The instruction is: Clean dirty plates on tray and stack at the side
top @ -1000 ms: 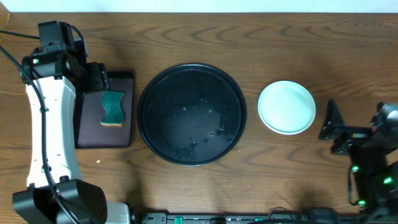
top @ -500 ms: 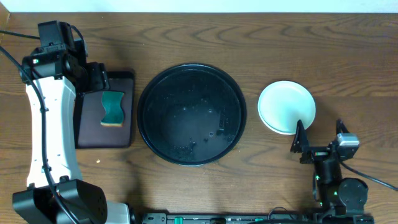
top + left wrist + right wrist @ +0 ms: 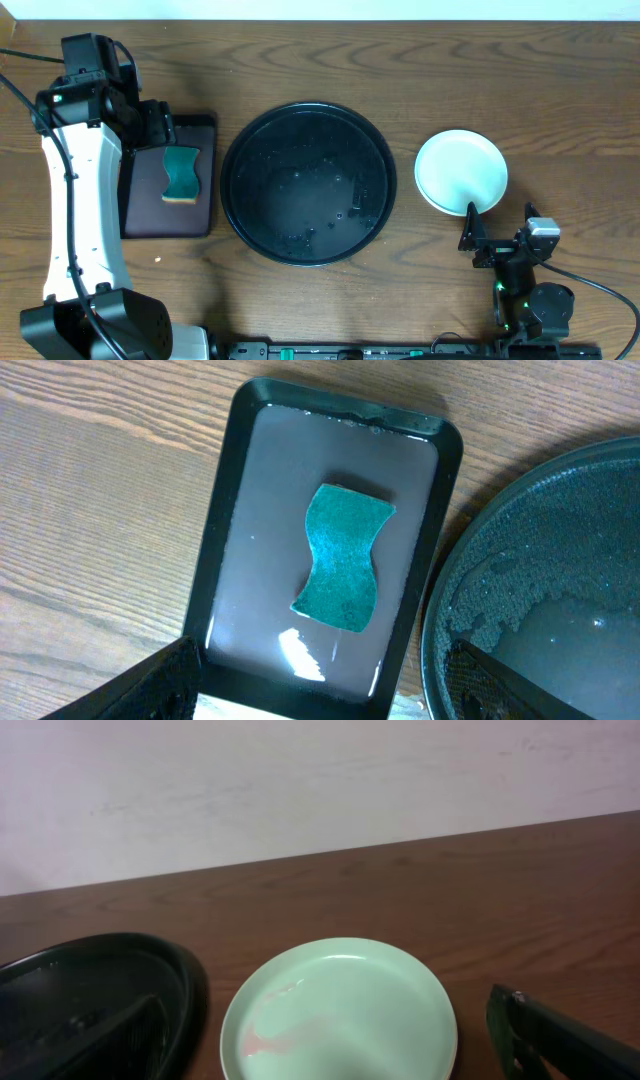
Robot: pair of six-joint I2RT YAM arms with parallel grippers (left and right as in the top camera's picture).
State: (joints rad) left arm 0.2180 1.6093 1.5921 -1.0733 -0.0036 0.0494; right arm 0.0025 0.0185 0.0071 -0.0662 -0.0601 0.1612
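Observation:
The large round black tray (image 3: 308,183) sits mid-table, holding only water drops and no plates. To its right, on the wood, lies a pale mint plate (image 3: 461,172). I cannot tell whether other plates lie under it. In the right wrist view the plate (image 3: 390,990) carries a faint red smear on its left side. My right gripper (image 3: 497,232) is open and empty just in front of the plate, facing it (image 3: 325,1030). My left gripper (image 3: 160,122) is open and empty above the small maroon tray (image 3: 325,680).
A teal sponge (image 3: 182,173) lies on the rectangular dark maroon tray (image 3: 205,215) left of the black tray; both show in the left wrist view, the sponge (image 3: 343,557) on the tray (image 3: 250,510). The black tray's rim (image 3: 185,980) lies close left of the plate.
My right arm has swung in from the right table edge to the near side of the mint plate and now faces it. The left arm has not moved.

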